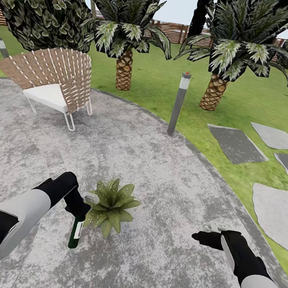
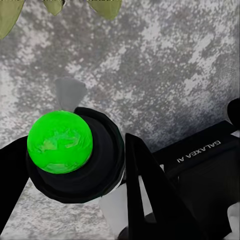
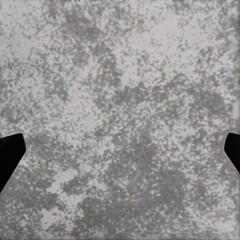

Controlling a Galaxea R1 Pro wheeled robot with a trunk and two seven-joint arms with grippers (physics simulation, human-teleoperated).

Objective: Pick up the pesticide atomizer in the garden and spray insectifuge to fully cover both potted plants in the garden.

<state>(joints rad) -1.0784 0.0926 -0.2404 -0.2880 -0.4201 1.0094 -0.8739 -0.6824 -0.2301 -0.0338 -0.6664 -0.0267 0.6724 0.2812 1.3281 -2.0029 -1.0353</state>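
My left gripper (image 1: 78, 208) is clamped on the pesticide atomizer (image 1: 76, 231), which hangs bottle-down, its whitish head just beside the potted plant (image 1: 112, 206) on the grey paving (image 1: 155, 256). My right gripper (image 1: 203, 238) is empty, jaws apart. I judge spraying of this plant is in hand; next, keep the nozzle aimed at the leaves. The left wrist view adds the green ball on the bottle's top; the head view gives the surrounding garden.

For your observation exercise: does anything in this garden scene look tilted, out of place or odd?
Yes. The left gripper holds the spray bottle upright, base hanging toward the paving, beside the small plant, which sits on bare paving with no pot visible.
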